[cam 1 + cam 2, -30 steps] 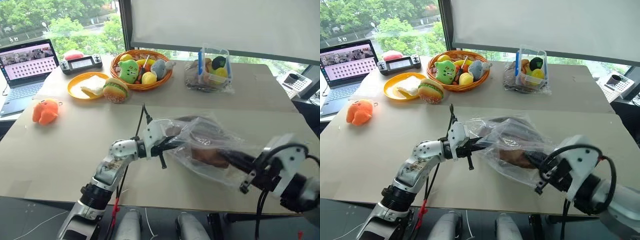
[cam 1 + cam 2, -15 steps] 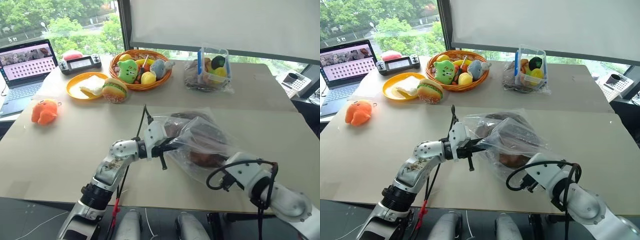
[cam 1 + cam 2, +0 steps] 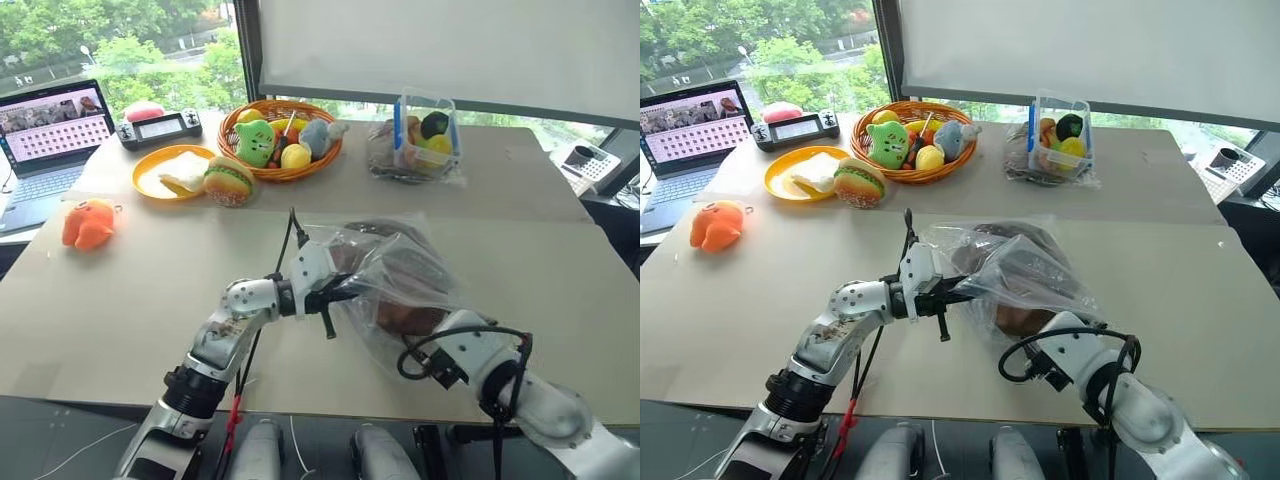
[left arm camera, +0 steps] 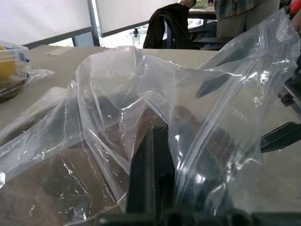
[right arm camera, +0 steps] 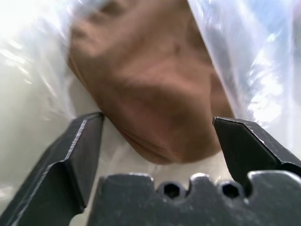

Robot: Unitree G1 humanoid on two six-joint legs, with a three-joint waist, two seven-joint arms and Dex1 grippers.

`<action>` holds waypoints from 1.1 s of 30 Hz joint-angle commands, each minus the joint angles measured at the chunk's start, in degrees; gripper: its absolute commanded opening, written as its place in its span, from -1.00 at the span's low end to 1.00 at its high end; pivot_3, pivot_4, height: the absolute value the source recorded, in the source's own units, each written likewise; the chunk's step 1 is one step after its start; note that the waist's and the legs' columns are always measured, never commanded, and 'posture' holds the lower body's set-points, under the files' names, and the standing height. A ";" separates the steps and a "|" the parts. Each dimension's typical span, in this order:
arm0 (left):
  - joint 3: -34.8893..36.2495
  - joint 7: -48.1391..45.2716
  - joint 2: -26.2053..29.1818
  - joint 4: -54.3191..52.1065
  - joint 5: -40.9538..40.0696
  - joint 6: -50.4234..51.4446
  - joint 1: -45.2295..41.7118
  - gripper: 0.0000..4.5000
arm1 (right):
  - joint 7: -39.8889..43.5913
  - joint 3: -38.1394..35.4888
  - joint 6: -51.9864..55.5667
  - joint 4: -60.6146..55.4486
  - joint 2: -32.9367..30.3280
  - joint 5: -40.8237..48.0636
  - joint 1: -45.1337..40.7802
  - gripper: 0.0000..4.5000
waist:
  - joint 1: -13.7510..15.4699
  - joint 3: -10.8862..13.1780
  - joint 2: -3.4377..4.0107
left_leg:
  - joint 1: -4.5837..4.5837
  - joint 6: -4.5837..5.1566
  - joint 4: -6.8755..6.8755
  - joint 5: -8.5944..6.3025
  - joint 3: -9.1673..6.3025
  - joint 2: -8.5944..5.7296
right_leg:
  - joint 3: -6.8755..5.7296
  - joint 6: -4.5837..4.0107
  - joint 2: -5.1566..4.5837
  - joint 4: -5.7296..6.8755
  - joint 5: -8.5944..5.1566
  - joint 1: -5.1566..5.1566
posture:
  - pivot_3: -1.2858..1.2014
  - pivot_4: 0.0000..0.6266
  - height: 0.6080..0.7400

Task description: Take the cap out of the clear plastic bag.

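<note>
The clear plastic bag (image 3: pixel 400 262) lies wrinkled in the middle of the table. The dark-brown cap (image 3: pixel 405 318) is still inside it. My left gripper (image 3: pixel 335 293) is level and shut on the bag's left edge, with film bunched around its fingers (image 4: pixel 149 174). At the bag's near end my right gripper (image 5: pixel 160 136) stands open. The cap (image 5: pixel 150 84) sits just beyond its two fingertips, with bag film on both sides. From the head views the right fingertips are hidden under the film.
At the back stand a wicker basket (image 3: pixel 282 165) of plush toys, a toy burger (image 3: pixel 229 182), a yellow plate (image 3: pixel 150 180) and a clear box with a blue handle (image 3: pixel 428 135). An orange plush (image 3: pixel 85 222) and a laptop (image 3: pixel 45 140) are at the left.
My right gripper has gone from shut to open. Its arm has swung in from the right and dropped lower at the bag's near end. The left gripper has kept its hold.
</note>
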 commanded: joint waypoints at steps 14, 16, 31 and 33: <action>-0.03 0.43 -0.61 -1.81 -0.05 -0.49 -0.62 -1.00 | -3.35 5.77 4.18 13.87 20.17 -10.43 -6.99 0.97 | -0.15 -0.05 0.00 | 0.06 0.00 0.00 0.00 -0.01 0.02 | -0.01 -0.08 0.01 0.04 0.05 0.04 | 0.03 -0.52 1.00; -0.09 0.55 -0.71 -1.83 0.04 -0.48 -0.63 -1.00 | -2.58 5.11 4.65 14.04 21.02 -10.41 -6.79 0.97 | -0.12 -0.06 -0.02 | 0.06 0.00 0.00 0.00 0.00 0.01 | 0.00 -0.07 0.01 0.04 0.05 0.04 | 0.03 -0.52 1.00; -0.05 0.72 -0.89 -1.50 0.08 -0.92 -0.56 -1.00 | 0.79 5.58 4.55 11.56 20.62 -14.70 -7.24 0.36 | 0.01 -0.08 -0.01 | 0.04 0.00 -0.01 0.00 0.00 0.01 | -0.01 -0.07 0.00 0.03 0.05 0.03 | 0.03 -0.52 1.00; -0.02 0.69 -0.86 -1.48 0.09 -1.00 -0.55 -1.00 | 1.10 5.52 4.52 11.62 20.79 -15.02 -7.22 0.08 | -0.02 -0.08 -0.01 | 0.04 0.00 0.00 0.00 0.00 0.01 | -0.01 -0.07 0.00 0.03 0.05 0.03 | 0.03 -0.52 1.00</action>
